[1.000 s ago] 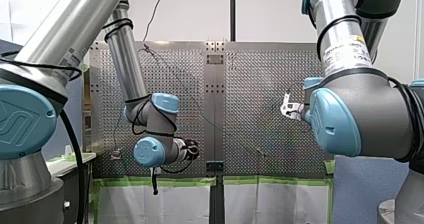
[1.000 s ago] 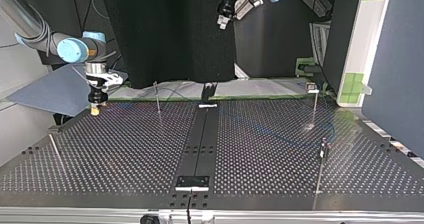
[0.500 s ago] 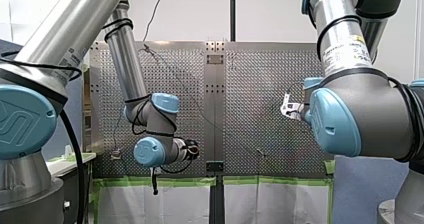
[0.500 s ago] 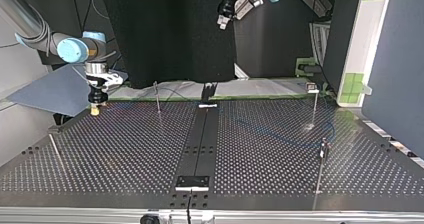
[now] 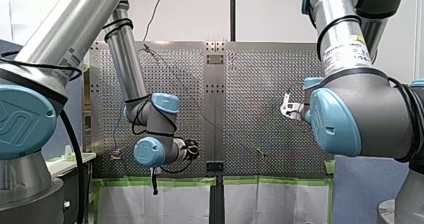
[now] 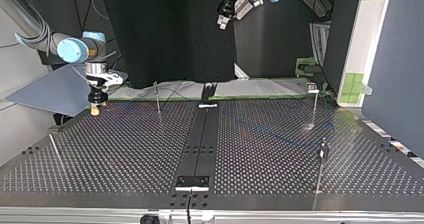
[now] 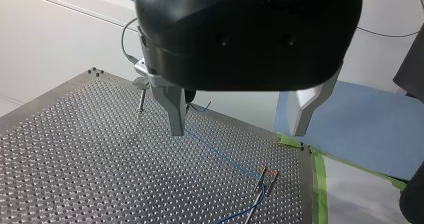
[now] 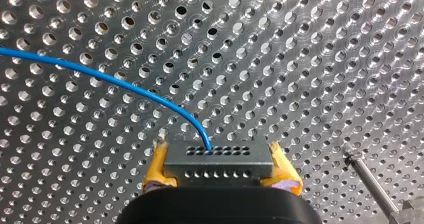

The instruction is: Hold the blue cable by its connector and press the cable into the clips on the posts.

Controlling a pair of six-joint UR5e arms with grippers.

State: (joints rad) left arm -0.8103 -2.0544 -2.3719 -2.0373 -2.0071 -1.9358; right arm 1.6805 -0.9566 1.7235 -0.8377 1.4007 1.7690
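Note:
In the right wrist view my right gripper (image 8: pixel 220 176) is shut, its yellow pads (image 8: pixel 156 169) clamping a dark grey connector (image 8: pixel 218 160). The blue cable (image 8: pixel 105 78) leaves the connector and curves away over the perforated plate. The top view shows this gripper (image 6: pixel 94 109) low at the table's far left corner. My left gripper (image 6: pixel 222 20) hangs high above the far edge. Its metal fingers (image 7: pixel 175 109) stand open with nothing between them. Far below them the blue cable (image 7: pixel 222 155) runs across the table to a post with a clip (image 7: pixel 264 180).
Thin posts stand on the table: one (image 6: pixel 157 98) far left of the dark centre strip (image 6: pixel 200 139), one (image 6: pixel 314 101) far right, one (image 6: pixel 322 156) near right, one (image 6: pixel 55 151) near left. One of them stands some way from the held connector.

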